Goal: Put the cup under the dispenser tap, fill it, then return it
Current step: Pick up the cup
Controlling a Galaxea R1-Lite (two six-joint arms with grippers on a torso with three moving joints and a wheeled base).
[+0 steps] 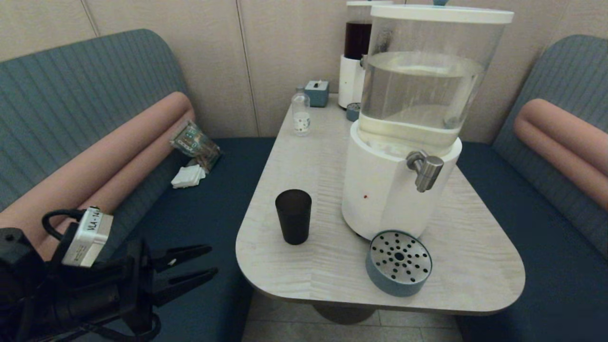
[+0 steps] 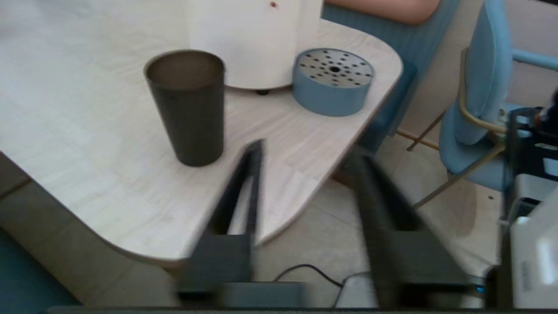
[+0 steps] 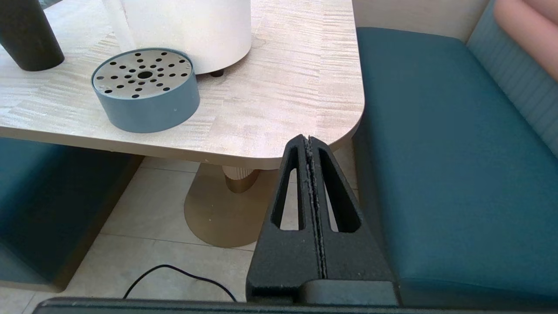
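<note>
The dark tapered cup (image 1: pixel 293 216) stands upright on the pale wooden table (image 1: pixel 304 156), left of the big clear-tank dispenser (image 1: pixel 403 123). Its steel tap (image 1: pixel 426 170) points down over the round perforated drip tray (image 1: pixel 399 262). My left gripper (image 1: pixel 211 260) hovers off the table's left front corner, beside and below the cup, open with nothing between its fingers. In the left wrist view the cup (image 2: pixel 187 107) lies ahead of the left gripper (image 2: pixel 307 148). My right gripper (image 3: pixel 308 140) is shut and empty, low by the table's right front corner.
A small clear bottle (image 1: pixel 300 113), a blue box (image 1: pixel 317 92) and a second dispenser with dark red liquid (image 1: pixel 357 52) stand at the table's far end. Benches flank the table; a packet (image 1: pixel 194 142) and napkins (image 1: pixel 188 175) lie on the left bench.
</note>
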